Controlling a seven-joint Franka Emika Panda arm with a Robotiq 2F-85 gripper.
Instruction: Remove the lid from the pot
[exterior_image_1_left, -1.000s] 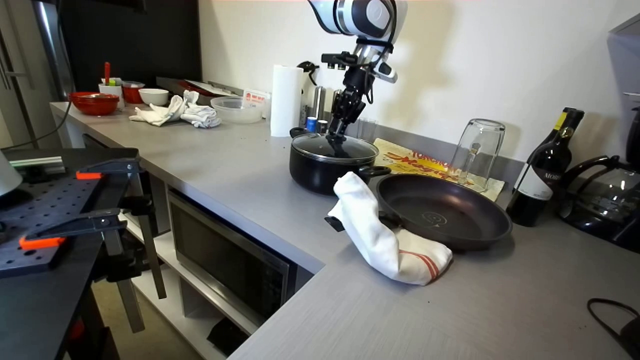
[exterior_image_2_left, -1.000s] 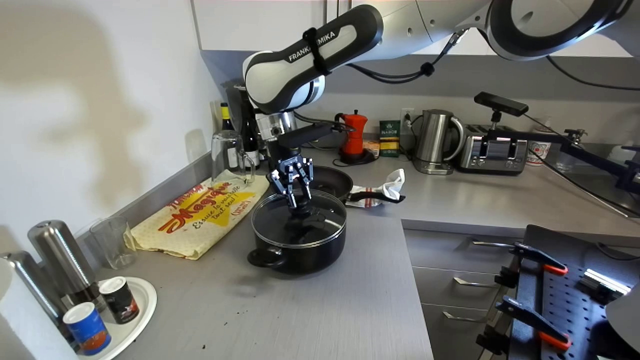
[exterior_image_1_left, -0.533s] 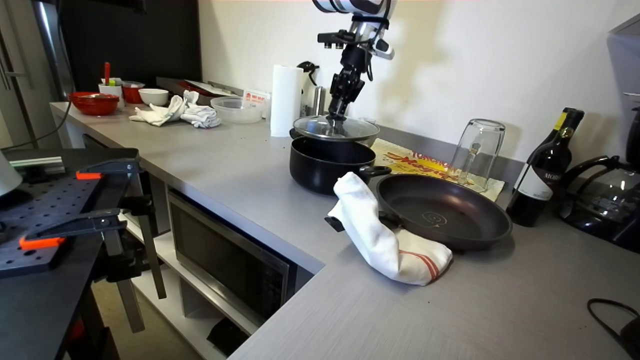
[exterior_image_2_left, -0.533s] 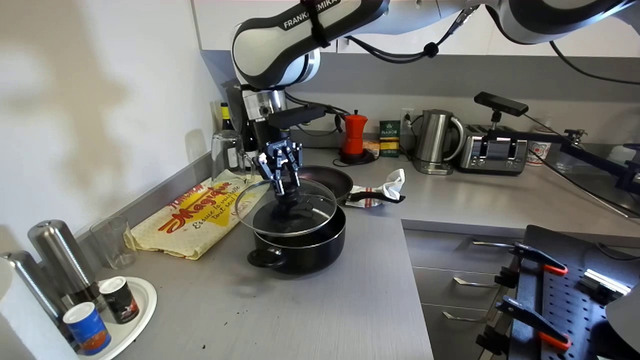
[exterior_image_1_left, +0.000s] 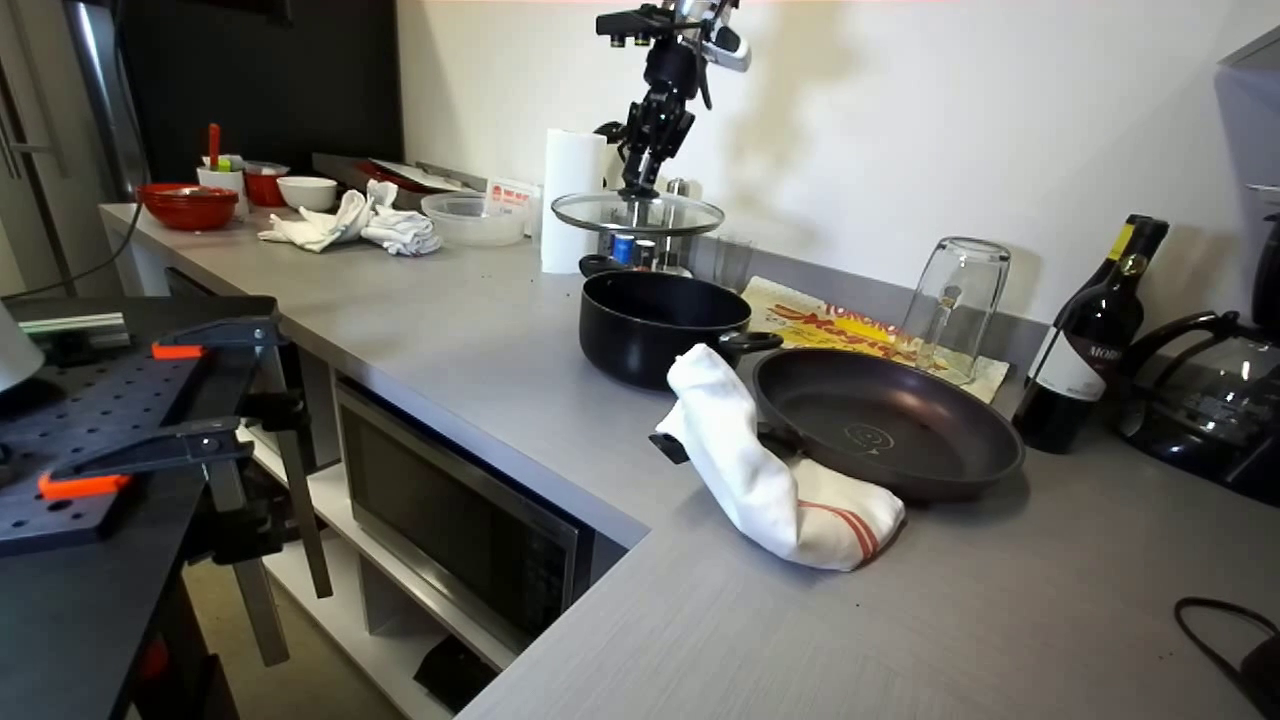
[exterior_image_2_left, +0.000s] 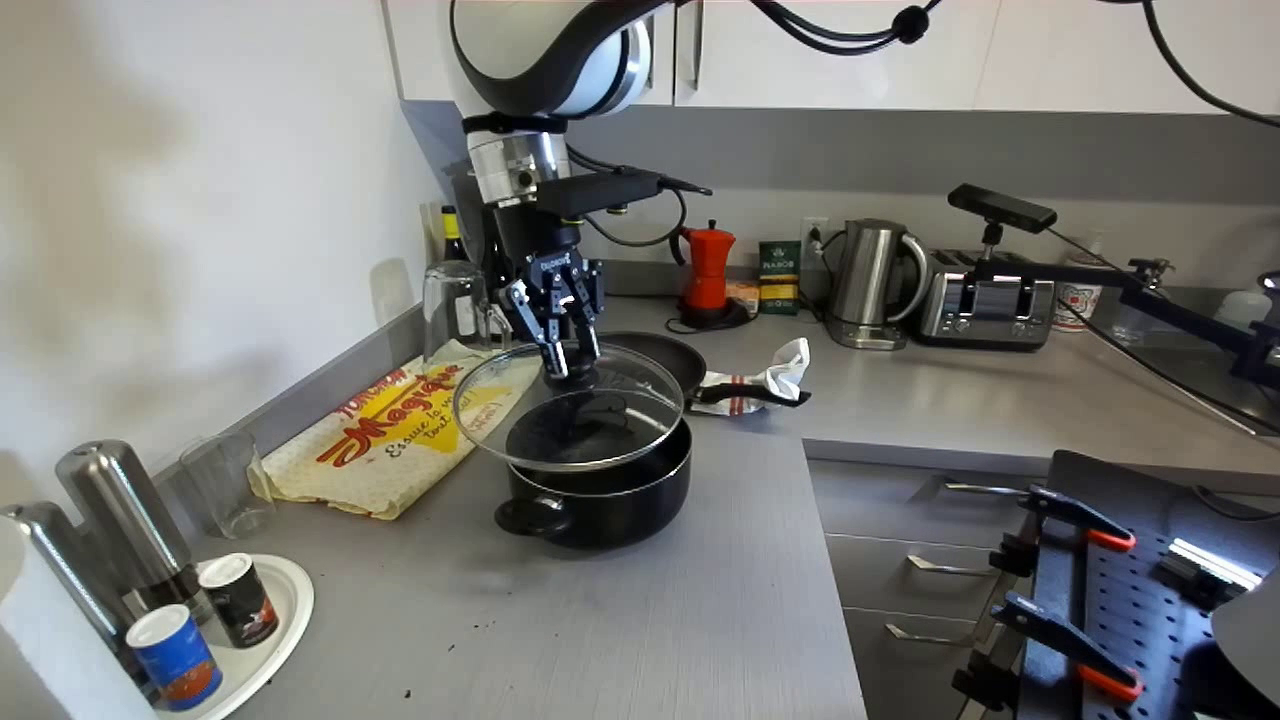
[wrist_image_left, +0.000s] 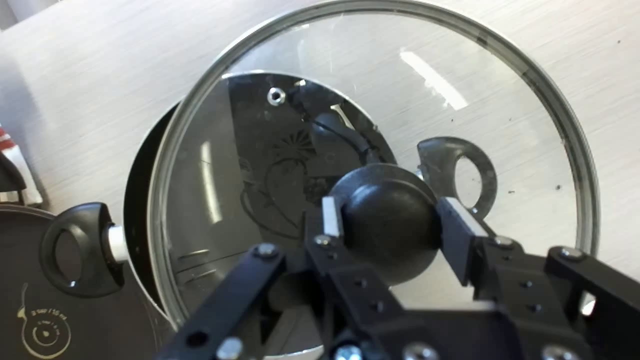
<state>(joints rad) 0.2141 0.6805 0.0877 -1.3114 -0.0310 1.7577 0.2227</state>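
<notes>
one lid (exterior_image_1_left: 638, 213) risen higher, clear of one pot (exterior_image_1_left: 664, 338); one claw (wrist_image_left: 392, 220), two fingers (wrist_image_left: 331, 217) clasping one knob (wrist_image_left: 390, 235)

Clear, round, metal-rimmed glass lid (exterior_image_1_left: 640, 216), held roughly level above and apart from a squat, round black pot (exterior_image_1_left: 660, 335), upright and uncovered on the grey surface (exterior_image_1_left: 480, 320).
</notes>
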